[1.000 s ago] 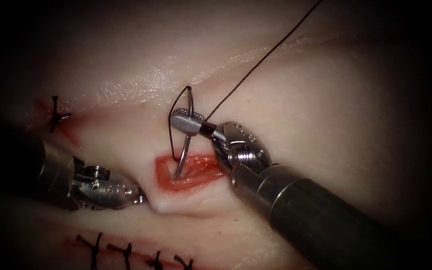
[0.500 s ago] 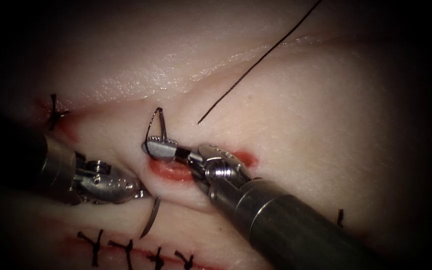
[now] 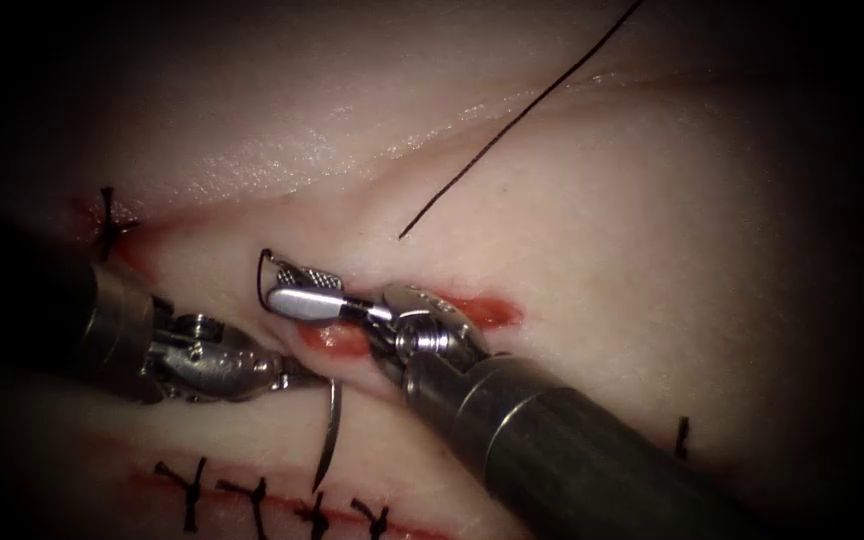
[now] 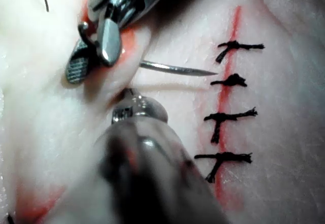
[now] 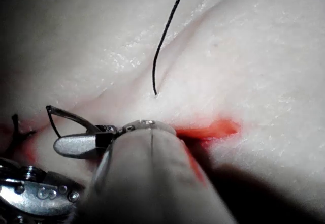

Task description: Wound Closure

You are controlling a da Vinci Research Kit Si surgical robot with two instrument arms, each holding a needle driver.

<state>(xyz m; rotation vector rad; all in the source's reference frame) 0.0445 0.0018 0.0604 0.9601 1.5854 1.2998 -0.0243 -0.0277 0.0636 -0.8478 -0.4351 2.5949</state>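
Observation:
The curved needle [image 3: 330,432] is in the tissue [image 3: 592,260]. Its pointed part stands out of the lip below the cut [image 3: 347,338], and its tail end [image 3: 264,268] arches above the cut. My right tool [image 3: 278,286] lies over the cut with its jaws parted around the needle's tail, not clamped on it. The left wrist view shows those parted jaws [image 4: 91,65] and the bare needle point [image 4: 177,70]. My left tool [image 3: 287,378] is shut, its tip [image 4: 129,93] pressed into the tissue fold beside the needle's exit. Thread [image 3: 512,125] runs from the upper right into the tissue.
A row of several tied black stitches [image 3: 252,498] closes another cut along the near edge, seen too in the left wrist view [image 4: 228,82]. Single stitches sit at the far left [image 3: 107,225] and lower right [image 3: 682,435]. Red fluid [image 5: 208,130] marks the open cut.
The right tool swung left and down, driving the needle through the cut and out of the near lip. The point now stands out further. The right jaws have parted. The left tool barely moved.

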